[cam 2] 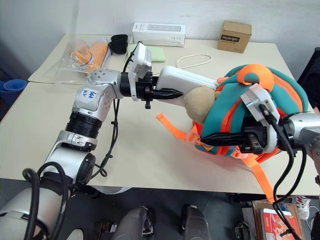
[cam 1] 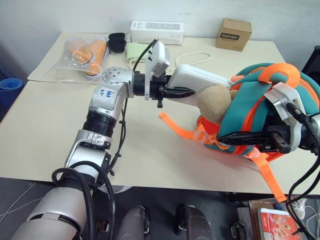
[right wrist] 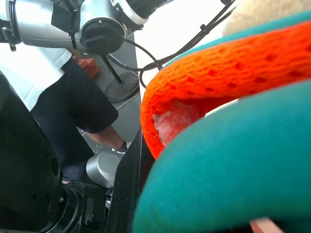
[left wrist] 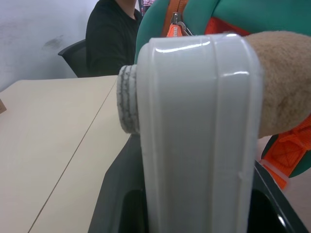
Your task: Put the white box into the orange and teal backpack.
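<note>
Holding white box, backpack alongside

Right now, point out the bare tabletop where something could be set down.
Free: the beige tabletop on the left, between the plastic bag of orange items and the near edge. Crowded: the right, where the orange and teal backpack lies, and the back edge with the long white carton and brown cardboard cube.

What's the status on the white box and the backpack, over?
Left gripper shut on white box, far end at backpack opening. Right gripper shut on backpack fabric. Plush toy crowds the box's path.
</note>
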Motion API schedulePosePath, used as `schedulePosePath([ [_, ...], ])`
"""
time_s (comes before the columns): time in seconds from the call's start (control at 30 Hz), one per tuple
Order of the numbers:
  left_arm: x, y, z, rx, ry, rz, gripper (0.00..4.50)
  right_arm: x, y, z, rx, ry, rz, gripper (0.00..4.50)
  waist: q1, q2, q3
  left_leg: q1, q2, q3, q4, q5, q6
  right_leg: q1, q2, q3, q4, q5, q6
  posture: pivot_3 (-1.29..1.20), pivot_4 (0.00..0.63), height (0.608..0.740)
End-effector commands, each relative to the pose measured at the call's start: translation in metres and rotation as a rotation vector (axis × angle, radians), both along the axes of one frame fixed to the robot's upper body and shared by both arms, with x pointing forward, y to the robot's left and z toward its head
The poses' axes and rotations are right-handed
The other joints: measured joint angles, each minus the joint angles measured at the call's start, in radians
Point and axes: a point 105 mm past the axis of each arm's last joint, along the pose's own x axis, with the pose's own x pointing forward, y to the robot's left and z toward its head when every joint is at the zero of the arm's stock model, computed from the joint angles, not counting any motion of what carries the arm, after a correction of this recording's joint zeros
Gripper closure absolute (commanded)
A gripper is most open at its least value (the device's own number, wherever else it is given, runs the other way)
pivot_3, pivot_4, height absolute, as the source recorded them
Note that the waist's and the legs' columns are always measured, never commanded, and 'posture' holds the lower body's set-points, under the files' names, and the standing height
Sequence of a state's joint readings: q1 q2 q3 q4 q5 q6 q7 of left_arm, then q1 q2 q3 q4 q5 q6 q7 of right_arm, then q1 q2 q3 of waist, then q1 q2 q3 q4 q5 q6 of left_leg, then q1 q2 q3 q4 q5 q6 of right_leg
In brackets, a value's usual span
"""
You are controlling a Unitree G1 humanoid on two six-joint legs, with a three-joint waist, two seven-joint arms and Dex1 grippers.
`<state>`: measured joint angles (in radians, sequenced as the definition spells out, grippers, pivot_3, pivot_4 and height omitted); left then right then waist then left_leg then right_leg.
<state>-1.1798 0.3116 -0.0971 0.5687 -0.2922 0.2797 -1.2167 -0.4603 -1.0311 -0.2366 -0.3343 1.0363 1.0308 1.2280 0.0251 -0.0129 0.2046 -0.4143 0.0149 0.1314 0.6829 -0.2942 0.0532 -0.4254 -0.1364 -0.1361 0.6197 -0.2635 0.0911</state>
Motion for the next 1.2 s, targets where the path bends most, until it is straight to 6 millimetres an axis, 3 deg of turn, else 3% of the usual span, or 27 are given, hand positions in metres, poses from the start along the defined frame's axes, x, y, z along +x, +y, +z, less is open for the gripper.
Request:
schedulePosePath([
  [0.03, -0.002, 0.026, 0.017, 0.011, -0.013, -0.004, 3.26, -0.015, 0.004, 0.008, -0.003, -0.023, 0.048, 4.49, -0.004, 0.000, 0.000, 0.000, 0.000, 0.000, 0.000, 0.000, 0.000, 0.000, 0.000, 0.000, 0.000, 0.000, 0.000, 0.00, 0.150, 0.740],
  [0.2, -0.016, 0.060, 0.043, -0.010, 0.036, -0.043, 3.26, -0.026, 0.004, 0.007, -0.019, -0.013, 0.070, 4.49, -0.012, 0.000, 0.000, 0.000, 0.001, 0.001, 0.000, -0.001, -0.001, -0.002, 0.002, 0.000, 0.000, 0.000, 0.000, 0.00, 0.150, 0.740],
  [0.33, -0.036, 0.060, 0.051, -0.010, 0.071, -0.135, 3.26, -0.038, 0.005, 0.017, 0.006, -0.009, 0.118, 4.49, -0.009, 0.000, 0.000, -0.001, 0.001, 0.001, 0.000, -0.001, -0.001, -0.002, 0.001, 0.000, 0.000, 0.000, 0.000, 0.00, 0.150, 0.740],
  [0.47, -0.044, 0.046, 0.039, 0.017, 0.065, -0.180, 3.26, -0.042, 0.004, 0.022, 0.017, 0.011, 0.132, 4.49, 0.001, 0.000, 0.000, -0.003, 0.000, -0.001, 0.001, -0.001, 0.000, -0.002, 0.001, 0.000, 0.000, 0.000, 0.000, 0.00, 0.150, 0.740],
  [0.67, -0.039, 0.024, 0.010, 0.071, 0.067, -0.203, 3.26, -0.038, 0.002, 0.020, 0.007, 0.025, 0.110, 4.49, 0.000, 0.000, 0.000, -0.004, 0.000, 0.000, 0.002, 0.000, 0.001, -0.002, 0.000, 0.000, 0.000, 0.001, 0.001, 0.00, 0.150, 0.740],
  [0.77, -0.038, 0.026, -0.012, 0.168, 0.060, -0.211, 3.26, -0.032, -0.002, 0.018, -0.003, 0.022, 0.076, 4.49, -0.003, 0.000, 0.000, -0.004, 0.000, 0.000, 0.002, 0.000, 0.000, -0.003, 0.001, 0.000, 0.000, 0.001, 0.001, 0.00, 0.150, 0.740],
  [0.9, -0.035, 0.028, -0.020, 0.197, 0.053, -0.197, 3.26, -0.032, -0.004, 0.016, -0.008, 0.020, 0.069, 4.49, -0.006, 0.000, 0.000, -0.003, 0.001, 0.001, 0.002, 0.000, 0.000, -0.003, 0.001, 0.000, 0.000, 0.001, 0.000, 0.00, 0.150, 0.740],
  [1.03, -0.036, 0.005, -0.013, 0.087, 0.068, -0.211, 3.26, -0.033, 0.000, 0.012, -0.003, 0.010, 0.075, 4.49, 0.001, 0.000, 0.000, -0.003, 0.000, 0.001, 0.002, 0.000, 0.000, -0.003, 0.001, 0.001, 0.001, 0.001, 0.000, 0.00, 0.150, 0.740],
  [1.2, -0.034, -0.043, -0.026, 0.021, 0.092, -0.187, 3.26, -0.031, 0.006, 0.012, 0.015, -0.010, 0.079, 4.49, 0.005, 0.000, 0.000, -0.006, -0.001, -0.001, 0.005, 0.000, 0.003, -0.002, -0.001, 0.000, 0.000, 0.002, 0.003, 0.00, 0.150, 0.740],
])
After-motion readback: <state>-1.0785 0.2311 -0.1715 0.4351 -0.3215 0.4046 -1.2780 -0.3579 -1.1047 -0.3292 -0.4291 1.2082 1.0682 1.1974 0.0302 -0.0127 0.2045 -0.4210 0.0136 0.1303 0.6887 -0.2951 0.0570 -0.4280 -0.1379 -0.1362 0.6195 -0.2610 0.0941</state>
